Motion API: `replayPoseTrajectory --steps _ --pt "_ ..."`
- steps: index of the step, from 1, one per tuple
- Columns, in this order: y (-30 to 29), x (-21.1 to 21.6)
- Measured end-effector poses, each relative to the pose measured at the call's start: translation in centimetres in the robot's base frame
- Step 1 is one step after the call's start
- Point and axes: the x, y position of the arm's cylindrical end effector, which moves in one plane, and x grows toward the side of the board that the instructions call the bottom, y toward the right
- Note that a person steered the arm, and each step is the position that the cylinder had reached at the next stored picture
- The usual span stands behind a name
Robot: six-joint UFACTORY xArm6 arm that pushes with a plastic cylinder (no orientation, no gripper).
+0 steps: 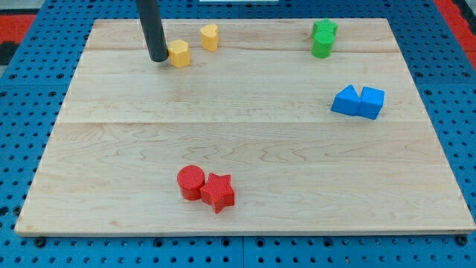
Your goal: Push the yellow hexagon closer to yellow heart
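The yellow hexagon [179, 53] is our landmark, and it sits near the board's [245, 160] top edge, left of centre. Starting nearest the view's bottom, well below the hexagon and a little to its right, lie a red cylinder [190, 182] and a red star [218, 192], touching each other. Farther up and far to the hexagon's right sit a blue triangle [346, 100] and a blue cube [371, 103], side by side. At the hexagon's own depth, my tip [158, 57] stands just to its left — touching it or nearly so; we cannot tell which. The rod has nothing to open or close, so it holds nothing and can only shove. Just up and to the right of the hexagon is the yellow heart [210, 36], near but apart. Far to the right, two green blocks [323, 39] stand pressed together, their shapes unclear.

We judge the task nearly done — a small gap remains, and a short push up-right should close it. The hexagon lies flat; it shows no clear long axis, so its heading cannot be read.
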Motion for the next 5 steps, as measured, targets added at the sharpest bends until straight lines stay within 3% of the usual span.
replayPoseTrajectory --steps 5 --pt "10.1 -0.4"
